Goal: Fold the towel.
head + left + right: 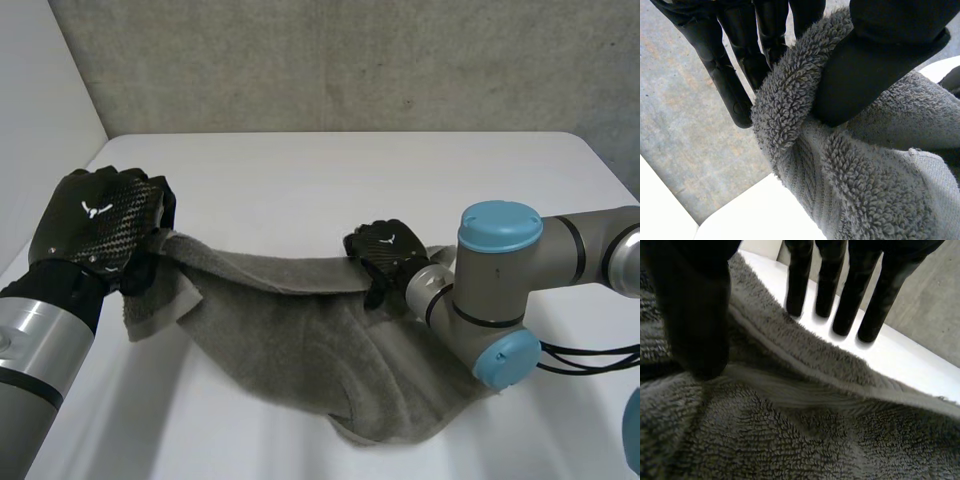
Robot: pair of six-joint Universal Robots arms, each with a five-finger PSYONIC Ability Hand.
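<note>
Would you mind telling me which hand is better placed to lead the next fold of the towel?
Probably the left hand: it pinches the towel at one end, lifted off the table. The right hand pinches the edge further in, lower, with cloth bunched below it.

Left robot hand (100,222) is up, thumb clamped against its fingers on the towel (300,340), right robot hand (385,252) pinches it too, arm bent inward.
</note>
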